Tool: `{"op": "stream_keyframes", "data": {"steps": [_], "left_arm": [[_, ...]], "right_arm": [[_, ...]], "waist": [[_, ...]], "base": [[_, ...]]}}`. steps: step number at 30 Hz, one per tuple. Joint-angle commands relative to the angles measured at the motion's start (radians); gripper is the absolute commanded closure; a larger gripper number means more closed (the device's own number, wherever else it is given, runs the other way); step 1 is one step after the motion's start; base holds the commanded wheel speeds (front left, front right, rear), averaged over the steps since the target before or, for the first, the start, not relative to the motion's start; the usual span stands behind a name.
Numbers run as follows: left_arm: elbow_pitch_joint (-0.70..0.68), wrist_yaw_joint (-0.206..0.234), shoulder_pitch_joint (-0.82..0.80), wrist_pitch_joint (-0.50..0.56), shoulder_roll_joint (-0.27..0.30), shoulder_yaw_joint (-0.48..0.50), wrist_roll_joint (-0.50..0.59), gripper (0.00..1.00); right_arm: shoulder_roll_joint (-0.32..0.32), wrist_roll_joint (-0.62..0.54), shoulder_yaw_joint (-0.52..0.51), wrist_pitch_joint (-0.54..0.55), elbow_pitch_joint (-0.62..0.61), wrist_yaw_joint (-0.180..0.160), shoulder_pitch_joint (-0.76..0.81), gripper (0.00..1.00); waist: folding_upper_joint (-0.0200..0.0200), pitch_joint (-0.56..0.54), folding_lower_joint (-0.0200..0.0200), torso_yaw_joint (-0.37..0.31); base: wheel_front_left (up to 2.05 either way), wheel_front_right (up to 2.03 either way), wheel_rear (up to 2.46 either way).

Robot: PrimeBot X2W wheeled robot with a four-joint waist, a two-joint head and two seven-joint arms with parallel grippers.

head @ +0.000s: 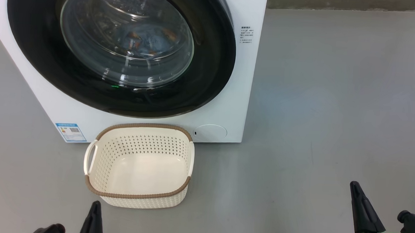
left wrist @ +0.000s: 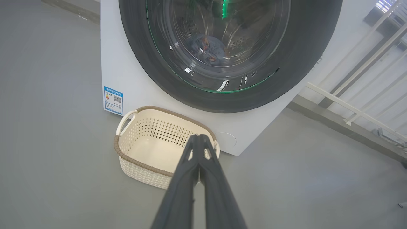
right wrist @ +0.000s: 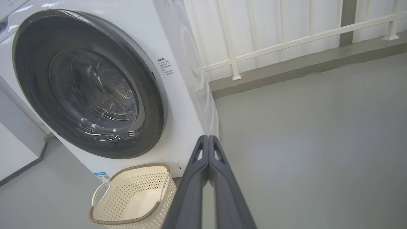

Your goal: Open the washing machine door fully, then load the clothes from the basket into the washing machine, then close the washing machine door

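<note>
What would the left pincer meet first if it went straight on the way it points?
Probably the basket: the left pincer's shut tips line up with its far rim in the left wrist view. Should it clear that rim, the washing machine's white lower front comes next; depth is unclear.

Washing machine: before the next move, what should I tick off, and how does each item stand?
1. Door closed against the machine: ok.
2. Door latched: cannot tell.
3. Clothes in the drum, seen through the glass: ok.
4. Basket empty: ok.
5. Left gripper shut, holding nothing, clear of the basket: ok.
6. Right gripper shut, holding nothing: ok.
</note>
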Motion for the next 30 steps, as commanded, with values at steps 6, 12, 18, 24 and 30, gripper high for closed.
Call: {"op": "stream_keyframes", "data": {"steps": [6,12,18,24,30], "left_arm": [[-0.014,-0.014,-0.045,0.020,0.018,0.025,-0.083,1.00],[-0.010,-0.021,-0.054,0.039,0.020,0.036,-0.157,1.00],[-0.006,-0.028,-0.061,0.056,0.022,0.046,-0.220,1.00],[-0.002,-0.034,-0.069,0.072,0.024,0.057,-0.283,1.00],[0.001,-0.039,-0.076,0.087,0.026,0.065,-0.336,1.00]], "right_arm": [[-0.003,0.102,-0.005,0.021,-0.013,-0.001,-0.041,1.00],[0.000,0.181,-0.007,0.041,-0.004,-0.002,-0.049,1.00],[0.003,0.250,-0.008,0.059,0.004,-0.002,-0.056,1.00],[0.007,0.319,-0.010,0.077,0.012,-0.002,-0.062,1.00],[0.009,0.376,-0.012,0.092,0.019,-0.003,-0.068,1.00]], "waist": [[-0.0001,0.000,-0.0001,-0.003],[-0.0001,-0.001,-0.0001,-0.007],[-0.0001,-0.001,-0.0001,-0.010],[-0.0001,-0.001,-0.0001,-0.013],[-0.0001,-0.001,-0.0001,-0.015]], "base": [[0.00,0.00,0.00],[0.00,0.00,0.00],[0.00,0.00,0.00],[0.00,0.00,0.00],[0.00,0.00,0.00]]}}
